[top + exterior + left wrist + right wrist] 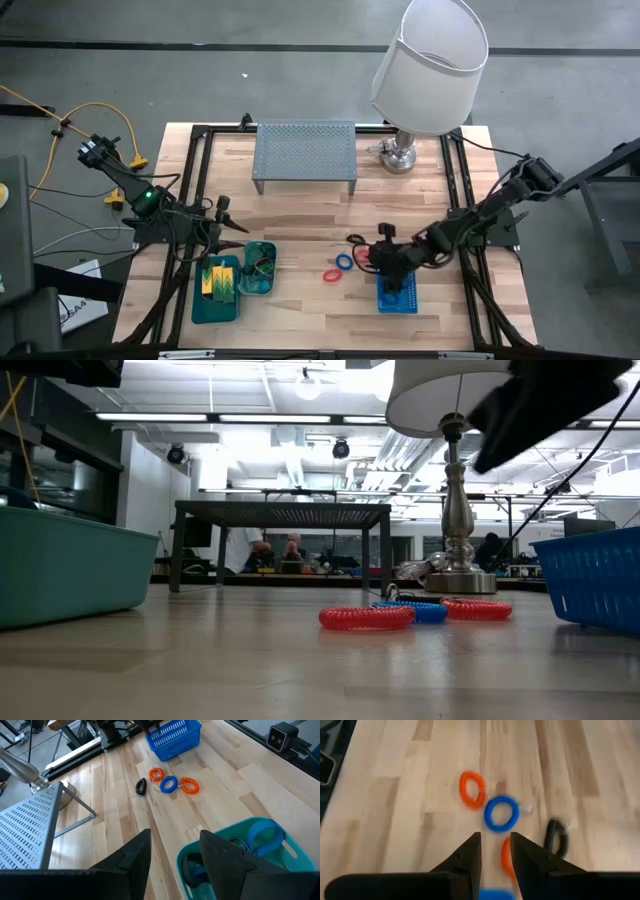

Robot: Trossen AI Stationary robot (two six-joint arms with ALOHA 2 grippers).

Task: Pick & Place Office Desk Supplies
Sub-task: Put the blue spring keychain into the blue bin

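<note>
Right end effector sits in the lower middle-right of the high view, just above the blue mesh basket, fingers a narrow gap apart and empty. The band loops lie directly to its picture-left on the surface: blue loop close by, red loop just past it toward lower left, black loop up and left of the fingers, a second red loop right by the fingertips. In the right wrist view the blue loop is straight ahead of the finger gap, flat, no long axis to align.

Left end effector hovers at the upper edge of the small teal tray, partly open, holding nothing, well apart from the loops. Right arm is clearly nearer; likely move is a short reach left and down onto the blue loop.
</note>
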